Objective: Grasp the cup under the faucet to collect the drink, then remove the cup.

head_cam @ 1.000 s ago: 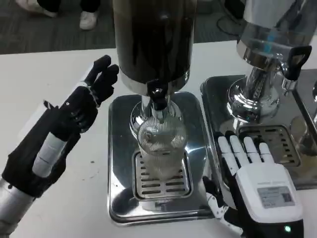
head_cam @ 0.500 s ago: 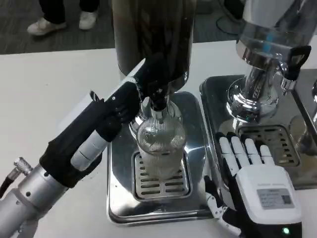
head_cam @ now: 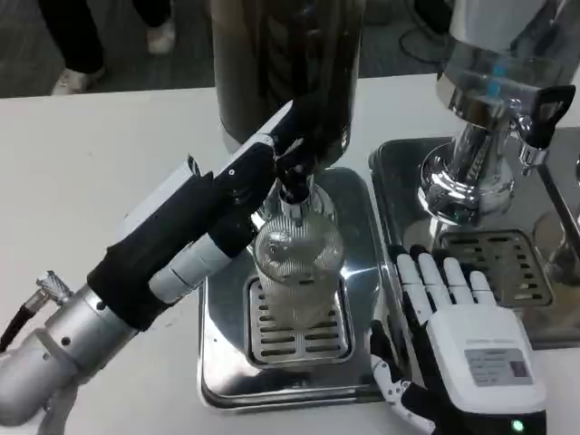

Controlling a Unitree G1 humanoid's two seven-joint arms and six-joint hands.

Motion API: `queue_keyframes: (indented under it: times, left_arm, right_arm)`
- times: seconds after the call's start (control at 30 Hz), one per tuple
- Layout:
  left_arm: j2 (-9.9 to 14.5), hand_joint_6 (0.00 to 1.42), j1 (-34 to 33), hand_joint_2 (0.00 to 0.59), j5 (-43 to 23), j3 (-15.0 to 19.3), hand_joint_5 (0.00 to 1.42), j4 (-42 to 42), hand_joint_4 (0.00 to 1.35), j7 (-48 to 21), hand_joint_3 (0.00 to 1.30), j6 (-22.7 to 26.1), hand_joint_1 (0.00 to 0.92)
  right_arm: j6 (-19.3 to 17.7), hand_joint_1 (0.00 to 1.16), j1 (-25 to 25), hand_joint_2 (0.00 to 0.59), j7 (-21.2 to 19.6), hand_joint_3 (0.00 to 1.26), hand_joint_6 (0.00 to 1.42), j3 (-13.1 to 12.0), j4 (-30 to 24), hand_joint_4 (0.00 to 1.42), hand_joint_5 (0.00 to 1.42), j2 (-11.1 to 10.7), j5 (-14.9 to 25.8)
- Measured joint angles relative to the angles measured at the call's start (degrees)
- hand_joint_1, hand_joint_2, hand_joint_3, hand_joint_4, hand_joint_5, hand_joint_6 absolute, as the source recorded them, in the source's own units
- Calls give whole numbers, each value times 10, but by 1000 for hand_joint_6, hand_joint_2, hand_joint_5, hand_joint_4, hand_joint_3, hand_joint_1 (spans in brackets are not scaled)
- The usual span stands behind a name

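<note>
Head view: left hand up at faucet lever, grip unclear; cup just below it on drip grille, seemingly unfilled. Right hand flat, fingers spread, beside cup, holding nothing. Filling, grasping, removal left.

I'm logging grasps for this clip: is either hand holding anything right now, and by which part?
The cup is unheld. The left hand reaches the faucet lever; a grip there cannot be told. The right hand rests flat.

White table, dark grey floor, possibly carpet, shoes behind
</note>
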Motion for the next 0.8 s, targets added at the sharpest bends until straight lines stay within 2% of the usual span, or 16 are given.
queue_keyframes:
  times: [0.17, 0.33, 0.53, 0.8]
  left_arm:
    - [14, 34, 13, 97, 38, 11, 100, -22, 0, 8, 43, -15, 0]
    - [34, 45, 18, 101, 109, 15, 123, -53, 0, 33, 54, -42, 0]
    - [53, 52, 18, 103, 171, 7, 138, -65, 0, 59, 77, -73, 0]
    - [79, 55, 18, 104, 230, -6, 141, -82, 0, 95, 94, -90, 0]
  right_arm:
    - [0, 328, -2, 472, 0, 0, 31, 0, 2, 0, 0, 0, 1]
    - [-3, 328, -11, 472, 0, 0, 32, -3, 5, 0, 0, 0, 7]
    - [-3, 329, -18, 472, 0, 0, 33, -10, 5, 0, 0, -1, 12]
    - [-3, 329, -18, 472, 0, 0, 41, -10, 6, 0, 0, 1, 26]
